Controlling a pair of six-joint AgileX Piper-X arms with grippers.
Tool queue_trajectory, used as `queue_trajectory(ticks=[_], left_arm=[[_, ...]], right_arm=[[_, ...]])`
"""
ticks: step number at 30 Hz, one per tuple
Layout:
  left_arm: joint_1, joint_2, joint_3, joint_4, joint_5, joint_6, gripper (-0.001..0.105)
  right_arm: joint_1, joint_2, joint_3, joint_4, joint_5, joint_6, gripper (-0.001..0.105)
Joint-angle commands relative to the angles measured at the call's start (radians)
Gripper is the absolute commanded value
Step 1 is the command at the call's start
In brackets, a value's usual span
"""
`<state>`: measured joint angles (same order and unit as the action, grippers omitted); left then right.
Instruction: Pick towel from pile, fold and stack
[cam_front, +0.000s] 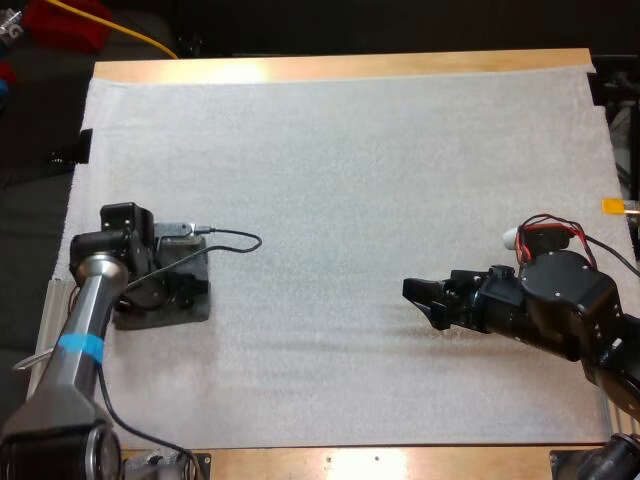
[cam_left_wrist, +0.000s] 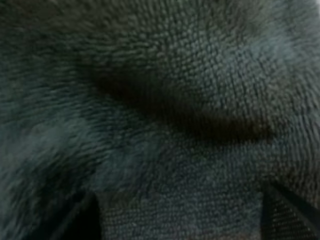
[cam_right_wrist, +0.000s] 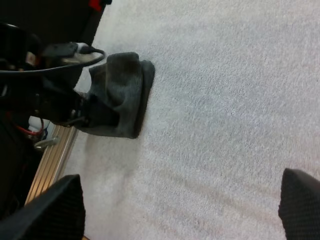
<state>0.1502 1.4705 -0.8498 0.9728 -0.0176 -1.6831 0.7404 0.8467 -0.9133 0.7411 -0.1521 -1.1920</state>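
White mat (cam_front: 350, 150) spread over a wooden table (cam_front: 340, 68), viewed from behind the two arms and from above. At the mat's left edge, a dark grey-green towel (cam_front: 165, 316), folded into one small, flat, roughly square packet, long axis hard to judge beneath the arm. Directly on top of it, the left gripper (cam_front: 165, 287), pointing straight down into the cloth. Seen close from the left wrist: plush fabric with one deep crease, black fingers (cam_left_wrist: 287, 212) spread wide at either side, released, nothing pinched between them yet. Well apart, over bare mat toward the right side, the right gripper (cam_front: 422, 297), aimed leftward at the towel, fingers likewise spread and holding nothing. Seen from the right wrist: towel straight ahead across open mat, left gripper down on it. Judged from this: left arm by far the nearer, touching the towel from above; right arm needing a long straight reach leftward to meet the packet's near edge. Probably the grasping step of the pick, with the towel already folded
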Motion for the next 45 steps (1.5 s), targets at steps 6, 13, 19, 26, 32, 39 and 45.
queue_trajectory(ticks=[6,13,19,26,32,39,45], left_arm=[[-0.001,-0.032,-0.029,0.042,-0.01,0.005,0.066],[-0.001,-0.167,-0.154,0.08,0.014,0.005,0.066],[-0.001,-0.253,-0.21,0.095,0.079,-0.002,0.066],[-0.001,-0.331,-0.218,0.112,0.103,-0.002,0.066],[-0.007,-0.391,-0.218,0.13,0.141,-0.025,0.066],[-0.054,-0.456,-0.218,0.13,0.191,-0.033,0.066],[-0.089,-0.504,-0.218,0.13,0.191,-0.033,0.066]], right_arm=[[-0.001,-0.003,-0.002,-0.004,-0.009,0.0,0.077],[-0.001,-0.003,-0.002,-0.004,-0.009,0.0,0.077],[-0.001,-0.003,-0.002,-0.004,-0.008,-0.008,0.077],[-0.008,-0.003,-0.002,-0.004,0.046,-0.066,0.077],[-0.105,-0.003,-0.002,-0.004,0.042,-0.121,0.077],[-0.287,-0.003,-0.015,0.045,0.013,-0.218,0.077],[-0.427,-0.005,-0.056,0.136,0.013,-0.318,0.077]])
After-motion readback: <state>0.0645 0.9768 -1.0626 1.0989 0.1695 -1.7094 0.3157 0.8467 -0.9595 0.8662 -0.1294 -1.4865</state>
